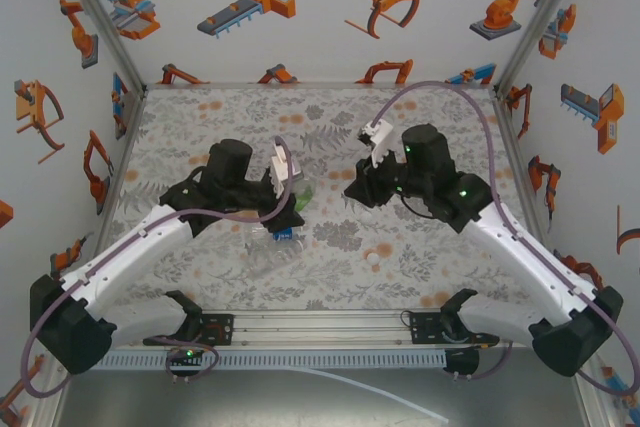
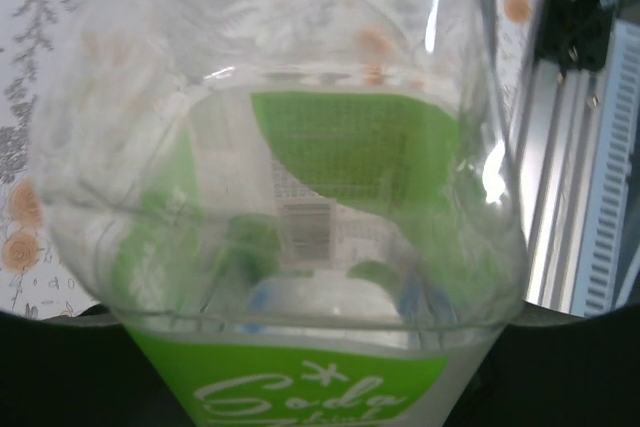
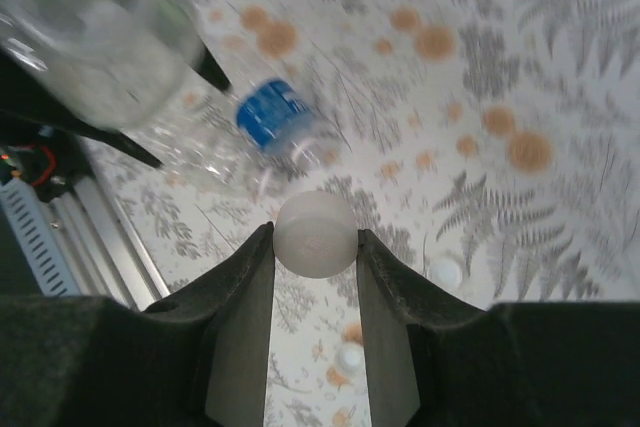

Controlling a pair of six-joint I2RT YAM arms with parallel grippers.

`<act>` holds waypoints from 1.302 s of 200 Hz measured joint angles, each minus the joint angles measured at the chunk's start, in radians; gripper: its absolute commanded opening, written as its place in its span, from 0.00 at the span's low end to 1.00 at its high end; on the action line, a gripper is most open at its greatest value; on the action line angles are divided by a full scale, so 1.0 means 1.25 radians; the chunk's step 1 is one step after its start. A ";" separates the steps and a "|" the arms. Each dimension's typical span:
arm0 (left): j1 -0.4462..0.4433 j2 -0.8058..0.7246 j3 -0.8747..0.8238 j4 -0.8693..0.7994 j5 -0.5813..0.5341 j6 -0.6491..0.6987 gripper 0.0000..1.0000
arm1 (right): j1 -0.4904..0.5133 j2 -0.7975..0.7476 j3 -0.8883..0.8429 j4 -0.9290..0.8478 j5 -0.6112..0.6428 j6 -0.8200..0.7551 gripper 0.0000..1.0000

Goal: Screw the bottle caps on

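My left gripper (image 1: 288, 203) is shut on a green-labelled transparent bottle (image 2: 300, 247), which it holds above the table at centre left; the same bottle (image 1: 301, 193) looks tilted from above. Beneath it a bottle with a blue label (image 1: 283, 235) lies on the table, and its label (image 3: 266, 115) is plain in the right wrist view. My right gripper (image 3: 316, 243) is shut on a white bottle cap (image 3: 316, 233), held above the table to the right of the bottles. Two loose caps (image 3: 445, 272) (image 3: 349, 359) lie on the table below it. From above, one cap (image 1: 373, 260) shows.
An aluminium rail (image 1: 320, 325) runs along the near table edge between the arm bases. Patterned walls close in the table on the left, back and right. The floral tabletop (image 1: 440, 247) stretches out to the right of the bottles.
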 measured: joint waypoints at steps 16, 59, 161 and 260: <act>-0.014 0.000 0.021 -0.046 0.013 0.048 0.00 | 0.000 -0.016 0.040 0.002 -0.058 -0.029 0.15; -0.058 0.001 0.054 -0.148 0.045 0.173 0.00 | 0.005 -0.020 0.117 0.001 -0.226 -0.073 0.11; -0.085 0.004 0.056 -0.190 0.050 0.226 0.00 | 0.048 0.017 0.132 -0.071 -0.341 -0.148 0.10; -0.087 0.006 0.057 -0.212 0.043 0.229 0.00 | 0.071 0.037 0.138 -0.116 -0.328 -0.177 0.08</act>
